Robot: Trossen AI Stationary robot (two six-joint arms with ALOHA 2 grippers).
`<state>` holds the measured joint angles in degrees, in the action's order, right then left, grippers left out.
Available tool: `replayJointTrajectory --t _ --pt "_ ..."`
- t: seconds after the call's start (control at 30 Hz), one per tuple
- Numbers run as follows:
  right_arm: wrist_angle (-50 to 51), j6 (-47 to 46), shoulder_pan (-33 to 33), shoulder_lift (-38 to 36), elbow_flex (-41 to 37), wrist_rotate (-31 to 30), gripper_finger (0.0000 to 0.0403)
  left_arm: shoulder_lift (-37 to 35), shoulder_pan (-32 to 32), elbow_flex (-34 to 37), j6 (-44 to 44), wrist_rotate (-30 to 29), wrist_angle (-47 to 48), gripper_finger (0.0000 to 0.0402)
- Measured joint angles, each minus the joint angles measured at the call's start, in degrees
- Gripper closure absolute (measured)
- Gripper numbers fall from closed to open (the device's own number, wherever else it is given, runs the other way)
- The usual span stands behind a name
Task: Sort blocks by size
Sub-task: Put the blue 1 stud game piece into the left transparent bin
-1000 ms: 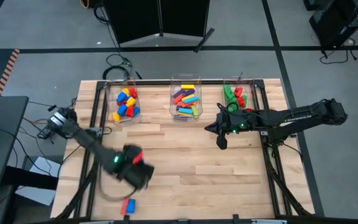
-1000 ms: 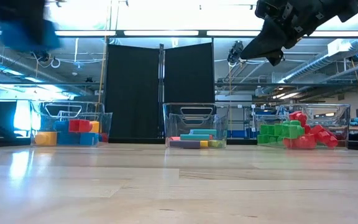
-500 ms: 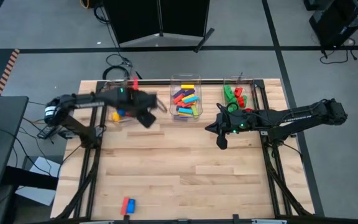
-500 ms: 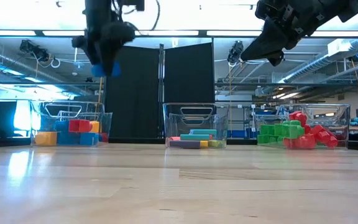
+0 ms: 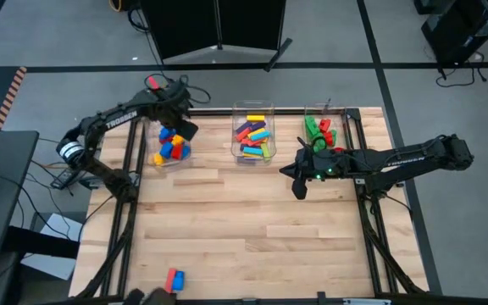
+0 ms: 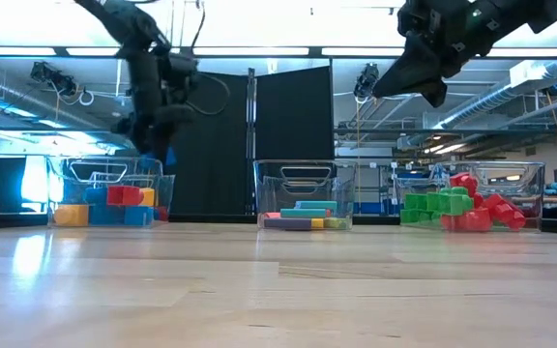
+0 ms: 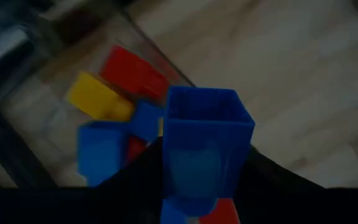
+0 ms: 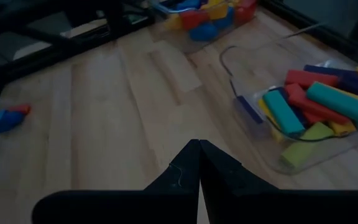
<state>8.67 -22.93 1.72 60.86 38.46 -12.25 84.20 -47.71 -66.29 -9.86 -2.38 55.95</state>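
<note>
Blue block (image 7: 204,149) pinched in the left gripper (image 5: 179,125) above the left bin (image 5: 173,153); 3 bins partly filled. Right gripper (image 5: 299,188) hovers mid-bench, fingers pressed together. Blue-and-red blocks (image 5: 174,280) wait at the bench's near edge.

Three clear bins (image 5: 253,135), wooden table (image 5: 252,229)

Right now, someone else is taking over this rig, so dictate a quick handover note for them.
Left pincer: shut on a blue block, held above the left bin.
Right pincer: shut, empty, waiting over the table near the right bin.
Done: chunky blocks in the left bin, long ones in the middle bin, green and red ones in the right bin.
Left: drop the blue block, then fetch the red and blue blocks at the table's front edge.
</note>
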Motion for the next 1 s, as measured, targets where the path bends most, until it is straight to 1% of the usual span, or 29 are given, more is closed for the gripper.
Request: replayJointTrajectory --t 0.13,0.27,0.37,0.53,0.67,1.0 --pt "0.0 -2.11 0.0 0.0 0.0 -1.62 0.0382 0.8 -4.61 0.76 2.18 0.3 -3.03 0.0253" --pt "0.01 -4.26 -0.04 -0.01 0.0 -3.12 0.0382 3.02 -8.43 0.73 2.61 0.3 -2.74 0.0253" --pt "0.0 -5.89 -0.04 0.0 0.0 -3.34 0.0382 4.65 -10.08 0.73 3.92 0.11 -2.88 0.0253" --pt "0.0 -6.07 -0.04 -0.01 0.0 -3.35 0.0382 7.01 -10.73 0.73 4.97 -0.12 -3.83 0.0244" --pt "-0.02 -6.07 -0.04 0.0 0.0 -3.35 0.0382 7.33 -10.7 0.73 6.87 -0.49 -4.8 0.0224" --pt "-0.04 -8.03 -0.04 -0.01 0.0 -3.35 0.0382 7.32 -10.53 0.73 6.81 -0.45 -5.43 0.0181"
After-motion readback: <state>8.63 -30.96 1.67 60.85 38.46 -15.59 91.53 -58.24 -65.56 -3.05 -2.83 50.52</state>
